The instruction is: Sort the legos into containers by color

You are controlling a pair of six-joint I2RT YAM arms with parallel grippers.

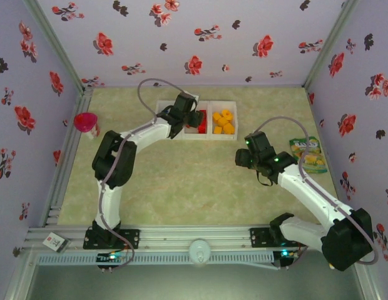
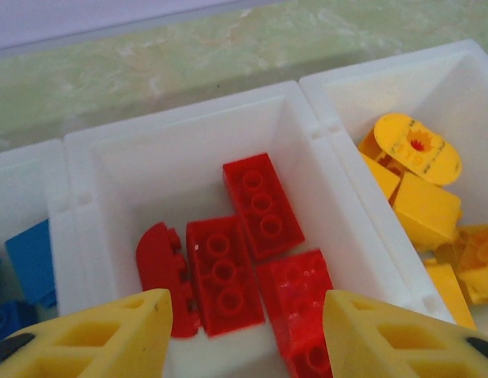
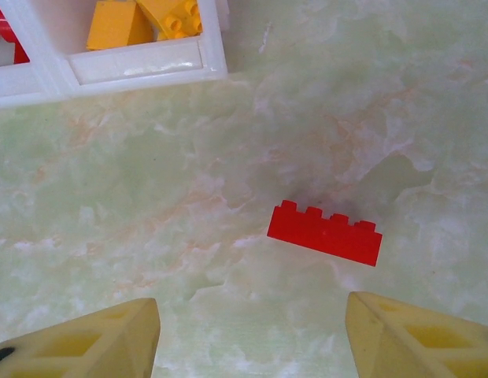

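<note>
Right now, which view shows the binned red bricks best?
Left wrist: red bricks close up, studs clear. Top external gives a small red patch beside the left arm; right wrist, a red sliver at its top-left edge.

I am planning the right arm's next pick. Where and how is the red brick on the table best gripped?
Grip the red brick across its two long sides, near the middle, coming from above. It is long and narrow and lies alone on the table. Its length runs nearly along the line between the open right claw's fingers, so the claw should probably turn first.
</note>
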